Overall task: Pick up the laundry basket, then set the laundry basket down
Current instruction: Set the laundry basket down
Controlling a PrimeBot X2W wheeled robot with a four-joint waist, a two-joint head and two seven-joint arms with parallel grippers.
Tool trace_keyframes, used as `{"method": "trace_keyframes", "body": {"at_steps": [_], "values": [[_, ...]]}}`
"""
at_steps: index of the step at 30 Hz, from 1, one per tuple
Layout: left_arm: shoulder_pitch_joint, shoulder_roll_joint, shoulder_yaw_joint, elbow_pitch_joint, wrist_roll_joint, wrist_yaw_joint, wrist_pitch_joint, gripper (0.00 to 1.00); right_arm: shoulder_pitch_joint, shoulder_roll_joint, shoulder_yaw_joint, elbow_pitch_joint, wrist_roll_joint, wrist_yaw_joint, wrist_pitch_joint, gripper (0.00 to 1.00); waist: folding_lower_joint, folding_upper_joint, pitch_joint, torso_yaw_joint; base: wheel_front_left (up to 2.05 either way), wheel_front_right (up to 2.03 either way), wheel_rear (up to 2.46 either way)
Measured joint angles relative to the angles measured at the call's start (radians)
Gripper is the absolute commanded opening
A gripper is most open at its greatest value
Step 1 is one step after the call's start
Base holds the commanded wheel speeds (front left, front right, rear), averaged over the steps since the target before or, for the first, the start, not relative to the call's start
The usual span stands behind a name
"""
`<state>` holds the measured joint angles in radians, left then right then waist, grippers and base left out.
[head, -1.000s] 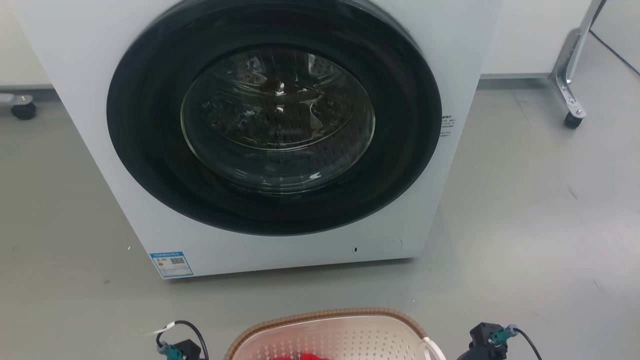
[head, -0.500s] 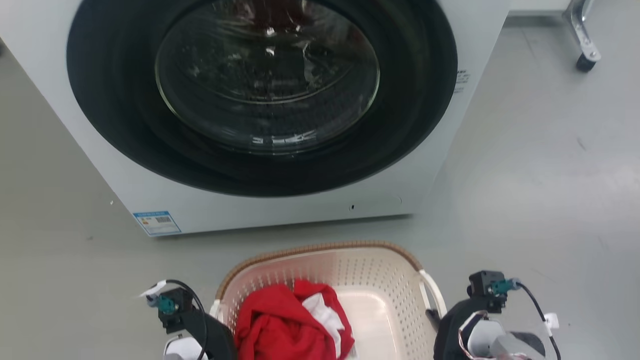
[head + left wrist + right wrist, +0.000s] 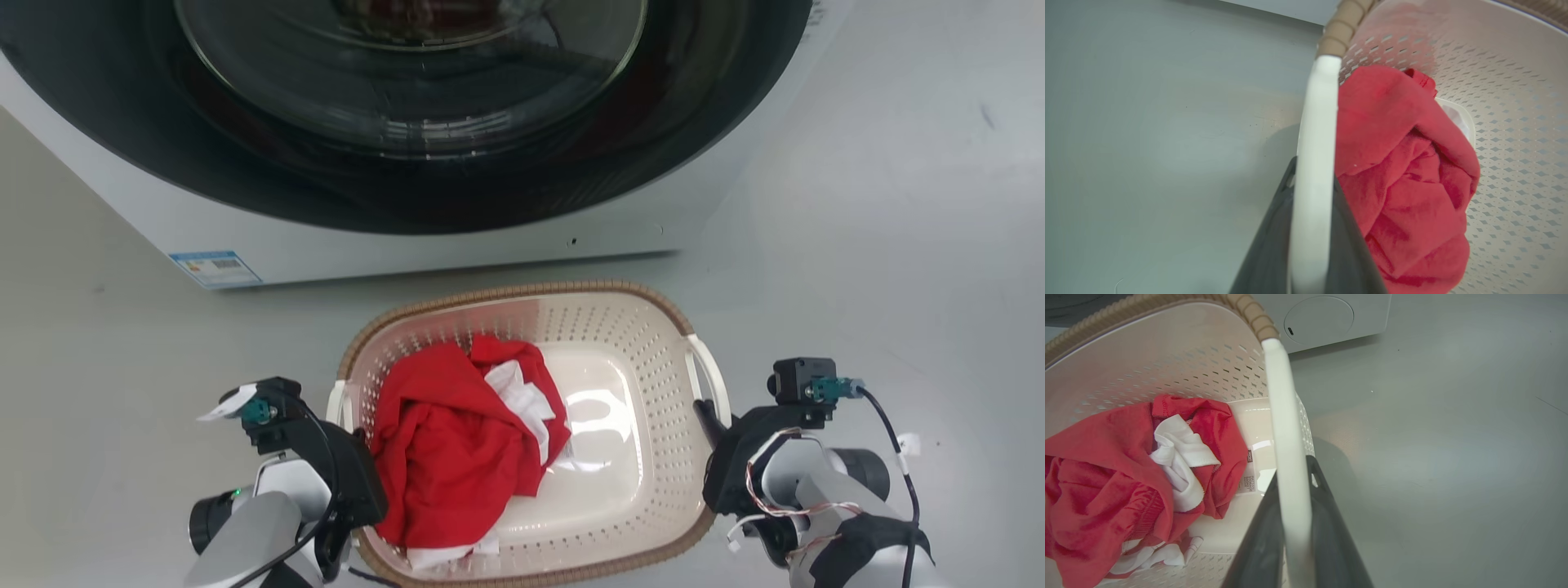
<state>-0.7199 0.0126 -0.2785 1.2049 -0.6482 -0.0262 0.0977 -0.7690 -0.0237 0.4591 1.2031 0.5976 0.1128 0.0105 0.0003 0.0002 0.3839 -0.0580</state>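
Laundry basket (image 3: 522, 288) is over the grey floor (image 3: 898, 245), just in front of the washing machine (image 3: 408, 249) lower front edge. Can't tell if it's resting on the floor or lifted. Left gripper (image 3: 1312, 175) is clamped on the left handle (image 3: 1316, 122), fingers tight against both sides. Right gripper (image 3: 1292, 469) same on the right handle (image 3: 1282, 396). Red-and-white garment (image 3: 457, 433) is bunched in the basket's left half.
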Motion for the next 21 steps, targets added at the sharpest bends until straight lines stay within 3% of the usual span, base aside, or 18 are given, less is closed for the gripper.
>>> {"method": "trace_keyframes", "body": {"at_steps": [21], "values": [[-0.151,0.018,-0.010,-0.018,0.034,0.008,-0.107,0.00,-0.151,-0.011,0.013,-0.009,-0.036,-0.017,-0.108,0.00,0.0000,0.0000,0.264,-0.005,0.00,0.00,0.00]]}}
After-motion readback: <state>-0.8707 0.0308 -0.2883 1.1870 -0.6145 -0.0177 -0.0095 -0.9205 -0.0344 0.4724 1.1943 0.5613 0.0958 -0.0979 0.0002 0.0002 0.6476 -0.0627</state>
